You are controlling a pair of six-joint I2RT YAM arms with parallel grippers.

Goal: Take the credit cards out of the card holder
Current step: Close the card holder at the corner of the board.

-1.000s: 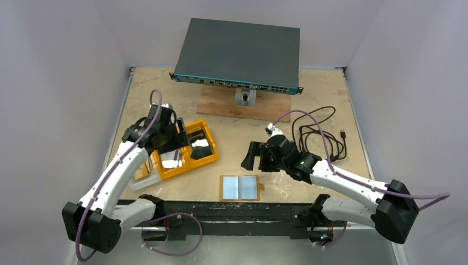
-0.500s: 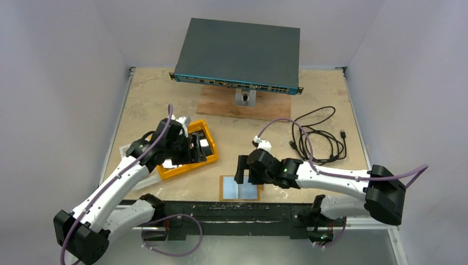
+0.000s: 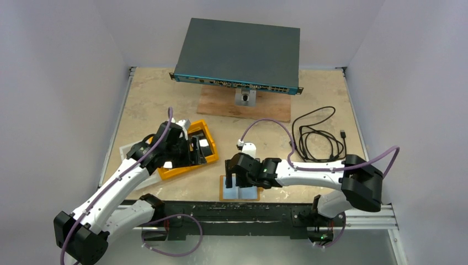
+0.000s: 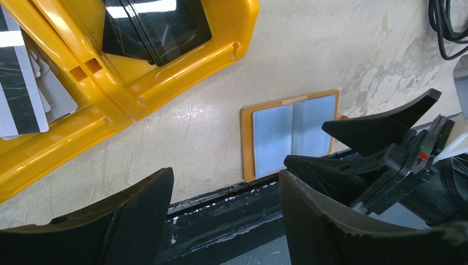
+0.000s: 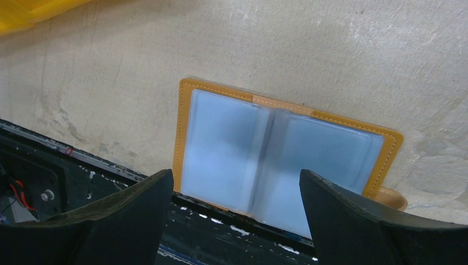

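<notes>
Right now your right gripper (image 5: 234,174) hangs just above the card holder (image 5: 284,106) with its fingers spread wide and nothing between them, while the left gripper (image 4: 225,174) is likewise spread and empty, out over the table between the yellow tray (image 4: 182,61) and the holder. The holder lies opened flat, inside up, at the near edge of the table with its near side right against the black rail (image 5: 83,165). The credit cards (image 5: 221,146) show as pale grey-blue panels, one in each half, sitting flush under what look like clear sleeves. Expect them to be light, stiff and slick, so a pinch from straight above will likely find nothing to bite on and the pads may skate across the plastic. The holder itself looks thin, soft and light enough to slide or fold shut the moment you drag on a card, so I would pin one half with the left gripper and work the other half with the right. Take a card by whichever edge stands proud of its pocket. You cannot tell from these views which side the sleeves open on, so look for that lip first. Go gently near the rail, since a shove toward you could push the holder off the table
</notes>
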